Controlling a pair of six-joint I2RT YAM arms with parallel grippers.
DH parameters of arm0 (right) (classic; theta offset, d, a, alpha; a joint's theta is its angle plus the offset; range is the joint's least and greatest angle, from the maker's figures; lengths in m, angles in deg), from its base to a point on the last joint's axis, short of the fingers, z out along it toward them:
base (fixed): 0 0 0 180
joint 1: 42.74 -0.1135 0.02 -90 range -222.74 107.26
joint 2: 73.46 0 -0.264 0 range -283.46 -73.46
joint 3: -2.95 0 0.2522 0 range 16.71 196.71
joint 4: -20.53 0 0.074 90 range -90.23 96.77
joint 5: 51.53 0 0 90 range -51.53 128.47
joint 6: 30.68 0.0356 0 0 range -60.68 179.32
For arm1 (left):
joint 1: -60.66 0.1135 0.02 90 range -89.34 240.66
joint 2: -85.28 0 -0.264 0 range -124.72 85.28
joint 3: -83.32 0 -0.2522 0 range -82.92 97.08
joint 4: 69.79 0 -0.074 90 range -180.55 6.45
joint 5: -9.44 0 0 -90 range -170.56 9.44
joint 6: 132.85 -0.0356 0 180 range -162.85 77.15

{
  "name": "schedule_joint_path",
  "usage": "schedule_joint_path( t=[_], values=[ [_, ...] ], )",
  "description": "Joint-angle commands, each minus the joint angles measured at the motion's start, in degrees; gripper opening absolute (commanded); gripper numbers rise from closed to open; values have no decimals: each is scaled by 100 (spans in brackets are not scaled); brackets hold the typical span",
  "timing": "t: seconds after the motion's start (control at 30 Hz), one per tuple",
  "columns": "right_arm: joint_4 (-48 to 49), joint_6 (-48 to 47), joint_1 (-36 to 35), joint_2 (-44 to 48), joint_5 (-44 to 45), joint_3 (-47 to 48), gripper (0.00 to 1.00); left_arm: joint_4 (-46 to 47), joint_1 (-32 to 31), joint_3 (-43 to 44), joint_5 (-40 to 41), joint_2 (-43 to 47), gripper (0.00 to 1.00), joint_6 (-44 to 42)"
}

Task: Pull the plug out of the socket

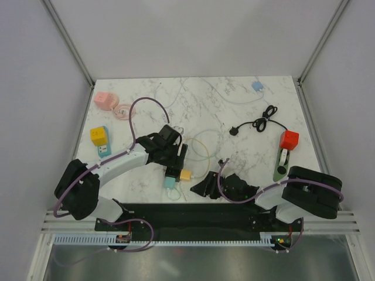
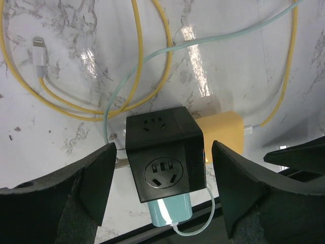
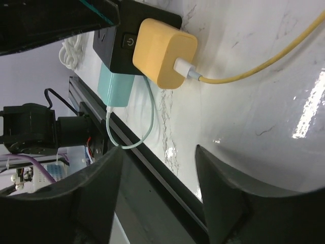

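White-black arms [image 1: 117, 165], seemingly purple cables [image 1: 142, 100]

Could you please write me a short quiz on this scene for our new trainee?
1. True or false: the left gripper is shut tight.
2. Which plugs sit in the black socket cube? A) a yellow plug and a teal plug B) red and pink C) two black
3. What is the right gripper holding?
Key: 1 false, its jaws stand open on either side of the cube. 2 A. 3 nothing; it is open.
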Motion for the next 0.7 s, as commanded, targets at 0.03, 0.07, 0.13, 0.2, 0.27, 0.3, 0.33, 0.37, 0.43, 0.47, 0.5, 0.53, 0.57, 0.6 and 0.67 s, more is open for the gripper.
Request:
schedule_joint_path(
  t=[0.03,0.07,0.13,0.2,0.27,0.3,0.33,0.37,0.43,0.47,0.5,0.53,0.57,0.6,0.67],
  values=[
    [565,191,-35,-163,468,61,62,344,-38,-23,-48,-226,82,114],
    [609,244,-35,-198,547,52,58,379,-38,-58,-40,-244,82,123],
    [679,464,-26,-269,670,25,57,432,-38,-129,-31,-262,81,131],
    [715,578,-26,-304,793,51,57,449,-38,-181,-5,-253,77,140],
    [706,649,-17,-392,759,130,57,450,-38,-199,22,-218,73,140],
    [706,675,-17,-436,741,218,57,449,-38,-226,39,-192,71,149],
    [715,719,-17,-541,733,262,57,476,-38,-252,48,-174,64,158],
    [741,789,-17,-611,715,306,57,484,-38,-261,48,-156,61,158],
    [889,877,-26,-821,680,385,57,493,-38,-287,31,-60,49,167],
    [978,938,-17,-901,645,412,57,511,-38,-296,5,-25,46,167],
    [1205,956,-17,-989,610,456,57,511,-38,-296,-57,54,37,175],
    [1355,983,-17,-1173,522,456,57,537,-38,-296,-92,107,32,175],
    [1539,1018,-17,-1287,469,456,57,572,-38,-305,-127,151,28,184],
    [1758,1062,-17,-1393,425,421,57,599,-38,-322,-162,204,19,228],
    [2523,1123,-17,-1745,451,351,57,669,-38,-375,-180,327,2,307]
  ],
)
